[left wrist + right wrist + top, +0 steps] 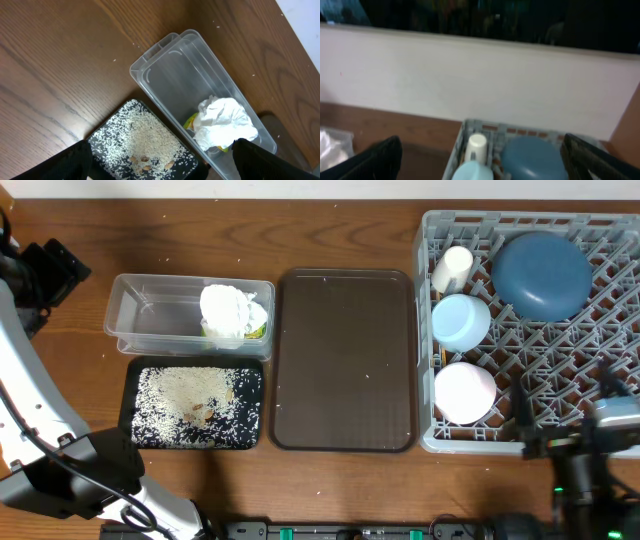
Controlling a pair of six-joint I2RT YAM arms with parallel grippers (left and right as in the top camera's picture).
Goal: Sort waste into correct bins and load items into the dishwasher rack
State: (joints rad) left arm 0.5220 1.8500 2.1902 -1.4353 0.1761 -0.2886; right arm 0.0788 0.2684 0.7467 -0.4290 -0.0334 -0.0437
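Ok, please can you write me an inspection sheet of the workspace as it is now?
Surface: wooden table, few white specks.
Job's things: napkins and wrapper in clear tub; rice grains in black tray; cup, blue bowl, light-blue dish, pale bowl in rack.
Clutter: brown serving tray, only specks on it.
Grippers: left gripper open, empty; right gripper open, empty.
Cables: black cable by left arm base.
Surroundings: pale wall behind table.

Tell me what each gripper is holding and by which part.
Nothing is held. The left gripper hangs open over the clear tub and black tray, and the right gripper is open near the rack, both empty.
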